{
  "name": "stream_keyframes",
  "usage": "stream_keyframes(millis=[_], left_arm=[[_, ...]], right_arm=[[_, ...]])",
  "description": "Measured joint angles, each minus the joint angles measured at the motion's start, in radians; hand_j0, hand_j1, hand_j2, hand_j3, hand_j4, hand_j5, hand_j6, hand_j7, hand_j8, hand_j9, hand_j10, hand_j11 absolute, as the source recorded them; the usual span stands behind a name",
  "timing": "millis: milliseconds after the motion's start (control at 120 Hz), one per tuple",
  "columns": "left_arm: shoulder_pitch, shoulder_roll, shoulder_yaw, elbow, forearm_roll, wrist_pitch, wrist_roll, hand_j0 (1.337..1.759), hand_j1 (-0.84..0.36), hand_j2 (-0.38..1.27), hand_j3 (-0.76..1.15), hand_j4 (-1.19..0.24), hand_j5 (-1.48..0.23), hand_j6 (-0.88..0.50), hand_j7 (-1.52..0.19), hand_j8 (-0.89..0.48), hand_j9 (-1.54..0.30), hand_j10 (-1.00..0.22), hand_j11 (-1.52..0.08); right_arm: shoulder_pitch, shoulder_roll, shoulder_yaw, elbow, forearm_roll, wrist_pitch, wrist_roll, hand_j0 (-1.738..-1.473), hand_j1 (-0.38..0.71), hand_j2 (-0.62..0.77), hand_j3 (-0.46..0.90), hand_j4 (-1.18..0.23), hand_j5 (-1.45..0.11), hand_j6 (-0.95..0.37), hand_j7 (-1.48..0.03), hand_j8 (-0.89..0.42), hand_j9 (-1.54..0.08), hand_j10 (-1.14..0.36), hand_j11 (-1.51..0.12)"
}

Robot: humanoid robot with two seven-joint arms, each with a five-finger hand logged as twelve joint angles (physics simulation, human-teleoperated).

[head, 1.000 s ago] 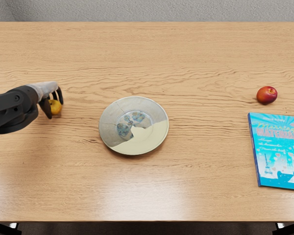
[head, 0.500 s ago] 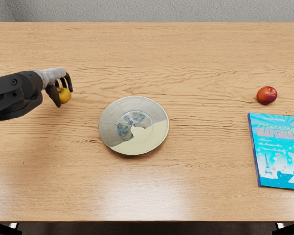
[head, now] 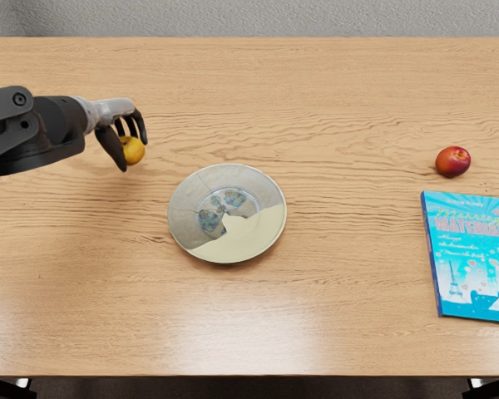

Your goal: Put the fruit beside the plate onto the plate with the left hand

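Left hand had fingers curled round the small yellow-orange round fruit, nr the light wooden table's left edge, apart from the round grey-and-cream plate mid-table. Grasp looked done; carry to plate & release not yet done.

Only one partly readable text, on the book cover at right edge of frame.
Blue book: orange block title near top of cover, roughly "MATERIAL", blurred; smaller line above it too small to read. Blue-grey marks at centre of plate, mid frame: not legible as text.
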Motion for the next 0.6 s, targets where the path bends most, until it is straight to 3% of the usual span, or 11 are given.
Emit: stream_keyframes(millis=[600], left_arm=[[-0.091, -0.058, 0.003, -0.04, -0.157, -0.048, 0.0, 1.656, -0.32, 0.38, 0.0, -0.62, -0.94, -0.41, -0.93, -0.44, -0.91, -0.69, -0.91]], right_arm=[[0.0, 0.0, 0.0, 0.0, 0.0, 0.0, 0.0, -1.658, -0.32, -0.01, 0.0, -0.03, -0.03, -0.03, -0.03, -0.03, -0.03, -0.03, -0.03]])
